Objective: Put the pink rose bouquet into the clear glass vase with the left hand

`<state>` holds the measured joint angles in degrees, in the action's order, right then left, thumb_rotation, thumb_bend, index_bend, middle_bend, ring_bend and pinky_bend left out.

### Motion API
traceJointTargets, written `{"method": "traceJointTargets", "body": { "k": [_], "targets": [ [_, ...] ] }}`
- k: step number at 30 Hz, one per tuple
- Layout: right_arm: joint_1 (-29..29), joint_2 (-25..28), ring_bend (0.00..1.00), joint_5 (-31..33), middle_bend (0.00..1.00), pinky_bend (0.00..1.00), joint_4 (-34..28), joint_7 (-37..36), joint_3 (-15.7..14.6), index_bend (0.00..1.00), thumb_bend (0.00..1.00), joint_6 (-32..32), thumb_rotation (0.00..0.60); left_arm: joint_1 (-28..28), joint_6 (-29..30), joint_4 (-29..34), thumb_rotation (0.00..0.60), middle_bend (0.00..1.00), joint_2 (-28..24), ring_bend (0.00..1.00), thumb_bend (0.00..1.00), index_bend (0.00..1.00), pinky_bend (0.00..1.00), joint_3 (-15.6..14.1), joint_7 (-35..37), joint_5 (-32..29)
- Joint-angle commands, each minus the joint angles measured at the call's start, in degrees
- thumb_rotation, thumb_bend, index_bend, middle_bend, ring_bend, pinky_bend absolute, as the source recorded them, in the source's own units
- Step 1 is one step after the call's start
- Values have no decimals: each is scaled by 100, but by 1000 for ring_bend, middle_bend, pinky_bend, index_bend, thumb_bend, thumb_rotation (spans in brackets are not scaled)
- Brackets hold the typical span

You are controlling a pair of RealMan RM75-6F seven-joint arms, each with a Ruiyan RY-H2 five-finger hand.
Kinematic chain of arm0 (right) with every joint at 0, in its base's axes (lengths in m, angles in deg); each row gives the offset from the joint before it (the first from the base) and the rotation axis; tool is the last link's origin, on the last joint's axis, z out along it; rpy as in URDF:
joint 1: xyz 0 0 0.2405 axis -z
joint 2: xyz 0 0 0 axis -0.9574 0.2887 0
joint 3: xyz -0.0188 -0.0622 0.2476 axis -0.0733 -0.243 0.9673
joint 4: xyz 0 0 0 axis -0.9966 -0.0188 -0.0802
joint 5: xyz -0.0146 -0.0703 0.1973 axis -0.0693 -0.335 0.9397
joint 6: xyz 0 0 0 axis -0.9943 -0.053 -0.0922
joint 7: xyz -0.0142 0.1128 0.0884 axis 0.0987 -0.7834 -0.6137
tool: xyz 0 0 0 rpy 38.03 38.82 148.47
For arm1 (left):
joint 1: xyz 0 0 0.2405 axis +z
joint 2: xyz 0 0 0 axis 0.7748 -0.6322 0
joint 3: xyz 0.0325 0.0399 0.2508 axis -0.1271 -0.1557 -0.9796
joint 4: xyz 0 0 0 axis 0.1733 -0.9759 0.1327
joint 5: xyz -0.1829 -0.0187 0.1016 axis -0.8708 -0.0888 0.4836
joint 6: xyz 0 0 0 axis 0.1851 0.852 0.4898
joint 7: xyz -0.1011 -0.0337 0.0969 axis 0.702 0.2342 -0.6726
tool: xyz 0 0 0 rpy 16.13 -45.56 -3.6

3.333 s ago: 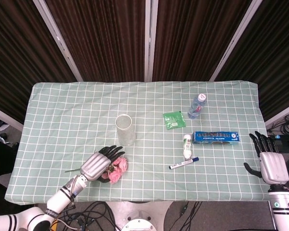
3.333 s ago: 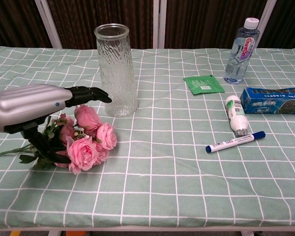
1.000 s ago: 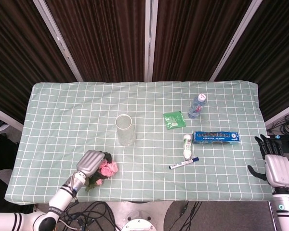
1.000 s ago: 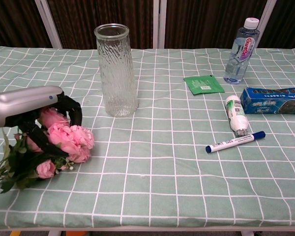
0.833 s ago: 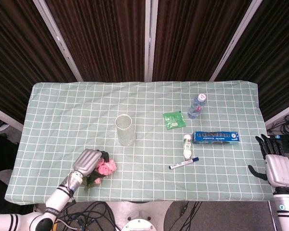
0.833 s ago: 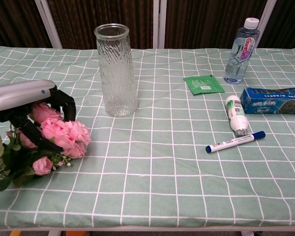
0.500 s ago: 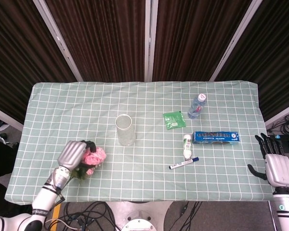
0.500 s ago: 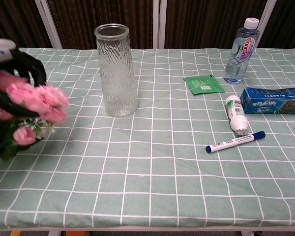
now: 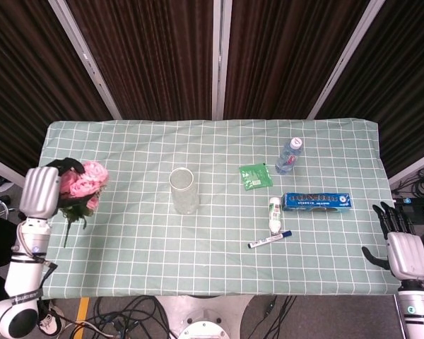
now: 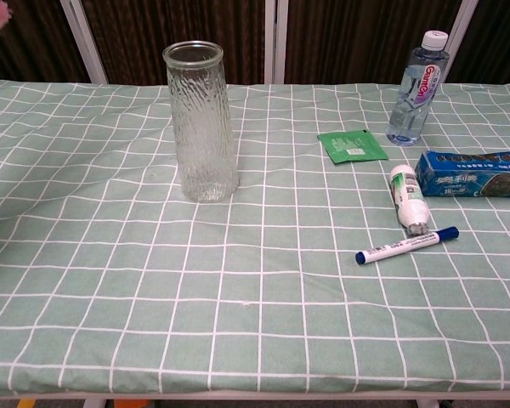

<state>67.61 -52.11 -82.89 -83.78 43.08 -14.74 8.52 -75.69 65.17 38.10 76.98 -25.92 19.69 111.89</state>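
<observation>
Left hand [image 9: 41,191], silver-backed with black fingers, raised at the counter's 9 o'clock edge and clamped around the pink rose bouquet [image 9: 85,182], blooms up by the fingers, green stems and leaves hanging below toward 6 o'clock. Only a sliver of pink bloom caught in the chest view's top left corner. Clear ribbed glass vase [image 9: 184,190] upright and empty near the middle of the green checked counter [image 9: 162,240], well apart from the bouquet, off at its 3 o'clock. Right hand [image 9: 403,251] low at the counter's 4 o'clock corner, just off the cloth edge, fingers apart and straight, holding nothing. At 3 o'clock of the vase, a small flat green packet [image 9: 256,175]; beyond it toward 2 o'clock, a clear plastic water bottle with a white cap [image 9: 288,156], standing. Long blue rectangular box [image 9: 316,201] lying flat at 5 o'clock of the bottle. Small white bottle with a green label [image 9: 274,213] lying on its side just left of the box, and a white marker with a blue cap [image 9: 269,240] lying near it at its 6 o'clock, angled across the squares.
</observation>
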Motion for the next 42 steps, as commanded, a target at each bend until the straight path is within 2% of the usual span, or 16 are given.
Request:
{"method": "traceJointTargets", "body": {
  "k": [1,8,12,20,28,34,42],
  "targets": [
    [0,-18,0,-2,0,0,5,8,-3,0,154,-6,600,-51,328,-169,600,500,128,499,171,524,638,360,320,181],
    [-14,-84,0,31,0,0,15,47,-7,0,153,-72,600,-321,914,-133,600,500,645,499,171,534,639,1360,1273,36],
    [-29,-117,0,61,0,0,39,43,-9,0,154,-132,600,-608,1236,-232,600,500,967,499,170,534,639,1747,1185,134],
    [-15,-93,0,123,0,0,10,38,15,0,154,-144,600,-1447,959,-108,600,500,1311,499,171,534,639,2402,866,-196],
    [-7,-110,0,220,0,0,106,-67,9,0,154,-255,600,-2390,966,-574,600,494,2154,494,171,532,634,2581,700,-135],
    [-5,-114,0,270,0,0,223,-245,23,0,154,-327,600,-2838,1212,-1614,600,494,2800,494,171,532,634,2360,818,328],
    [-46,-113,0,381,0,0,399,-402,63,0,154,-492,600,-2923,1388,-2450,600,494,3379,494,171,532,633,2142,1318,424]
  ]
}}
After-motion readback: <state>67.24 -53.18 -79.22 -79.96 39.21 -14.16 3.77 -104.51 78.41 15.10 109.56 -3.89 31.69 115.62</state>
